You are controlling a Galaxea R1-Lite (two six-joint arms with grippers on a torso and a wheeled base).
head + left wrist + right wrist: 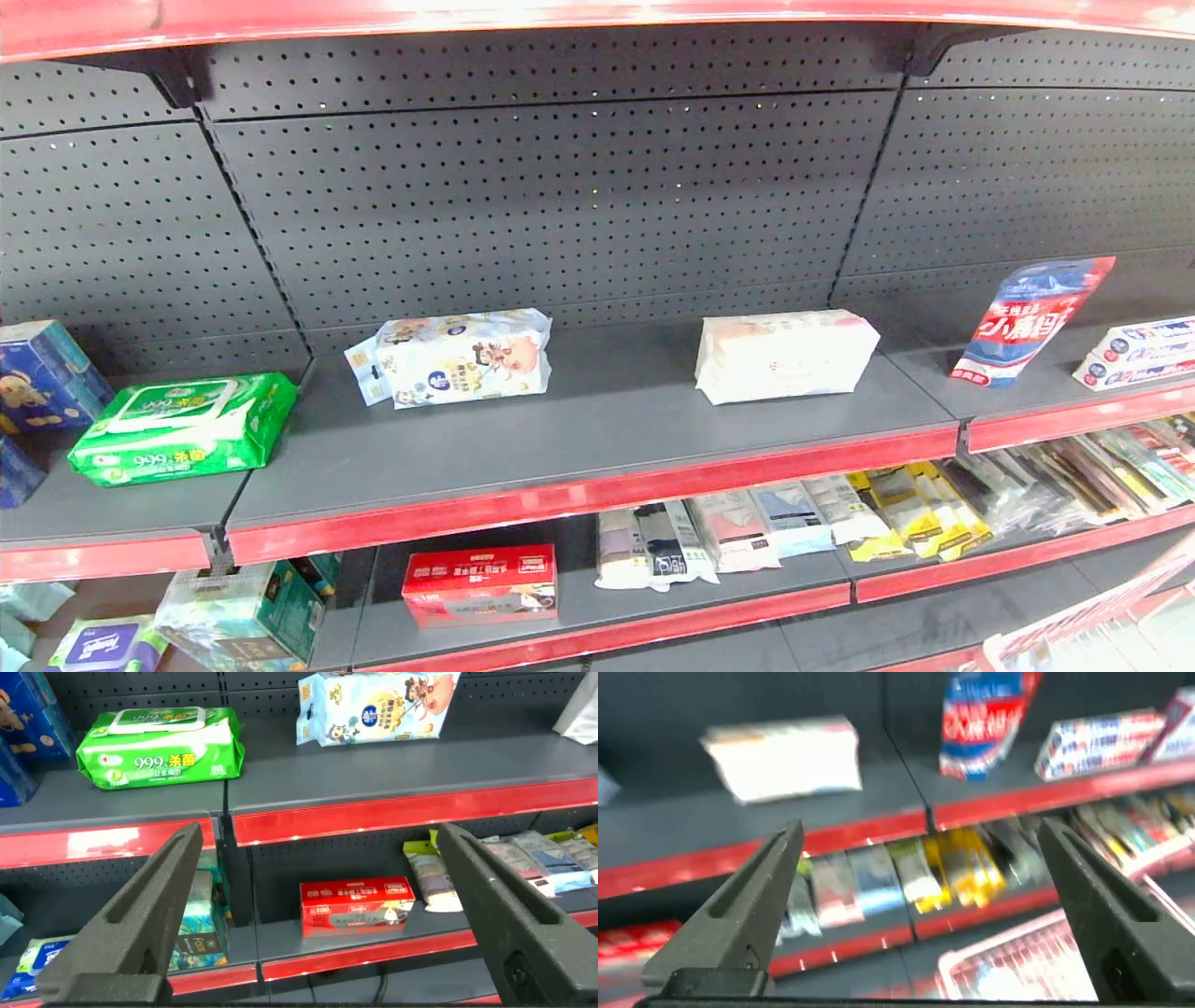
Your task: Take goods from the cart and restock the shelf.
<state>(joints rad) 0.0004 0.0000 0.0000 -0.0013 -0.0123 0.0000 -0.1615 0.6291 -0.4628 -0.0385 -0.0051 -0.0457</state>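
The grey shelf (pixel 616 420) with red front edges carries a green wipes pack (pixel 182 427) (pixel 159 747), a cartoon-printed tissue pack (pixel 457 357) (pixel 374 707) and a white tissue pack (pixel 784 355) (pixel 785 756). My left gripper (pixel 320 835) is open and holds nothing; it is in front of the shelf, below the green pack's level. My right gripper (pixel 922 831) is open too, in front of the shelf's right part and above the pink-and-white cart (pixel 1018 961) (pixel 1092 625).
A blue-red pouch (pixel 1027 322) and toothpaste boxes (pixel 1134 353) stand at the right, blue packs (pixel 42 373) at the far left. The lower shelf holds a red box (pixel 479 583) (pixel 357 905) and several flat packets (pixel 840 518). Bare shelf lies between the tissue packs.
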